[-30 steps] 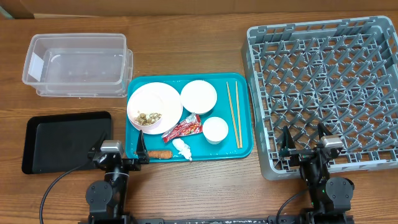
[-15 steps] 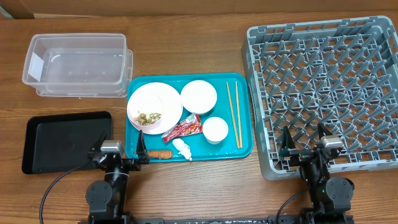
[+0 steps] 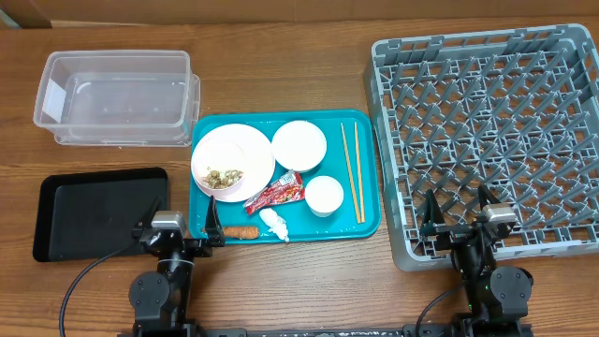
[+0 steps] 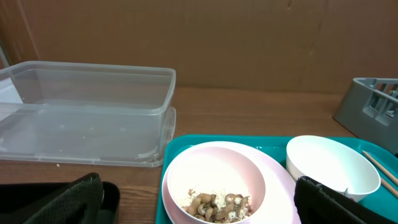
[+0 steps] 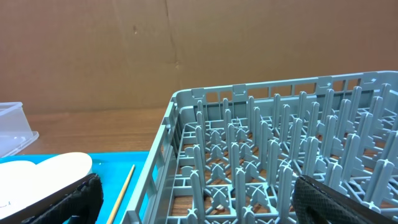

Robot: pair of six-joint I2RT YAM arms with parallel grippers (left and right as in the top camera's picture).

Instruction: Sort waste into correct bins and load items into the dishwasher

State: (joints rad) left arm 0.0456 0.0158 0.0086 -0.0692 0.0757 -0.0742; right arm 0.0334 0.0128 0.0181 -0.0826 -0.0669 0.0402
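Wrapper (image 3: 275,196) is light, crinkly, likely slippery

The red wrapper lies on the teal tray (image 3: 328,227), just near of the plate (image 3: 239,150). It should crush easily; pinch a raised fold. Left fingers (image 4: 68,202) and right fingers (image 5: 68,199) are spread wide, empty

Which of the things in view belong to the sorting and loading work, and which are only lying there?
Belong to the job: red wrapper, white tissue, orange stick, food scraps, clear tub, black tray, plate, bowl, cup, chopsticks, grey dish rack.

Only lying about: teal tray under the items, wooden table, cardboard wall behind.
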